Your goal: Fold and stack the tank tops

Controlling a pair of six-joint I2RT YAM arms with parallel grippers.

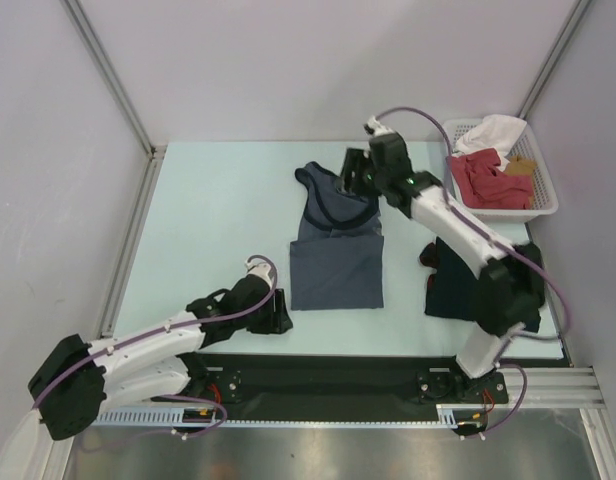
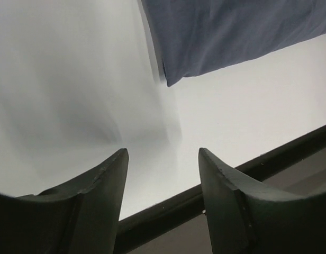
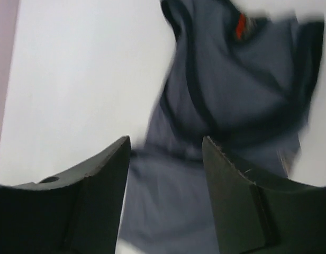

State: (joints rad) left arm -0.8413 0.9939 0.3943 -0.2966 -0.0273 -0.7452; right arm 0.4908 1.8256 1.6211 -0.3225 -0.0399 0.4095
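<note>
Enclosure walls (image 1: 48,120): pale panels on the left, far and right sides of the work area, with metal posts at the corners.
Table (image 1: 218,220): pale, smooth and flat, with a black strip along the near edge where both arm bases are bolted.
Slate-blue tank top (image 1: 336,262): lies at table centre. Its long axis runs far to near, with the straps at the far end and the hem at the near end. The near half lies flat. The far half is rumpled.
Navy tank top (image 1: 450,285): a compact dark bundle on the table beside the right arm's base, well apart from the slate-blue piece. It appears to be folded already.
Basket (image 1: 543,205): white, at the far right corner. It holds the red garment (image 1: 478,180) and the white garment (image 1: 493,132), neither of which belongs to the task.
Right gripper (image 1: 350,172): over the strap end, jaws apart and nothing clamped. In its wrist view the cloth lies directly ahead of and below the fingertips. That view is blurred, so contact cannot be confirmed.
Left gripper (image 1: 278,310): low at the near left hem corner, jaws spread and empty. In its wrist view the corner lies ahead and slightly right, apart from the fingertips.
Governing relation: each arm is nearest one end of the long axis, so a lengthwise fold looks like the likely next step.
</note>
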